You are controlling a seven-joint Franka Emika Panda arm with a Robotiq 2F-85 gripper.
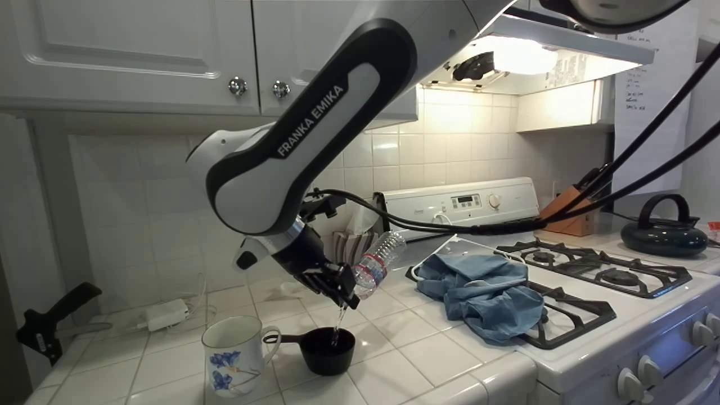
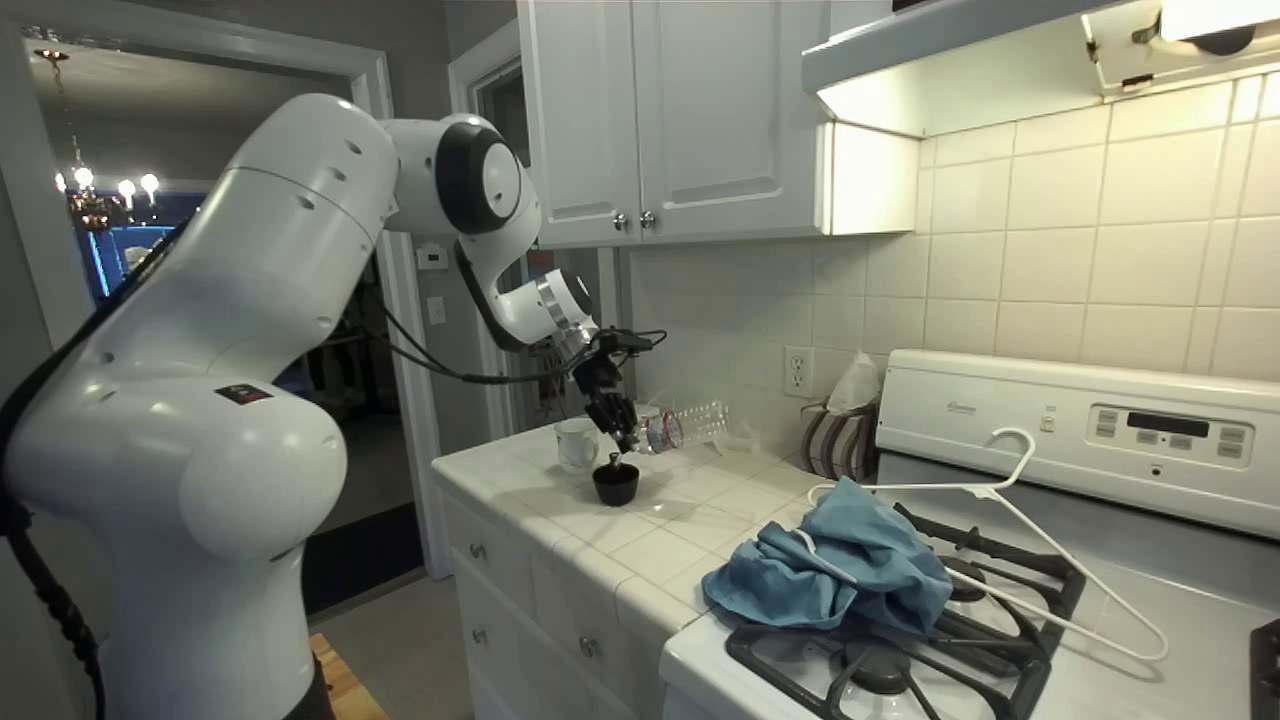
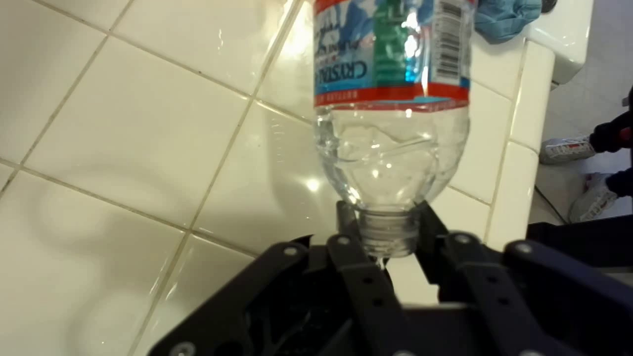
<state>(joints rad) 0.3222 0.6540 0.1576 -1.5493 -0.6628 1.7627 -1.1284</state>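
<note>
My gripper (image 3: pixel 388 220) is shut on the neck of a clear plastic bottle (image 3: pixel 393 94) with a red-and-blue label. In both exterior views the bottle (image 1: pixel 376 269) (image 2: pixel 690 428) is tilted, its mouth lower than its base. A thin stream of water (image 1: pixel 338 325) falls from the mouth into a black cup with a handle (image 1: pixel 328 359) on the tiled counter. That cup (image 2: pixel 616 486) stands just below the gripper (image 1: pixel 351 292); in the wrist view the fingers mostly hide it. A white mug with blue flowers (image 1: pixel 232 360) stands beside the cup's handle.
A blue cloth (image 1: pixel 478 292) and a white hanger (image 2: pixel 1085 565) lie over the stove grates. A striped tissue box (image 2: pixel 838 442) stands against the wall. A white adapter (image 1: pixel 167 315) and a black clamp (image 1: pixel 48 323) are at the counter's far end. Cabinets (image 2: pixel 735 110) hang above.
</note>
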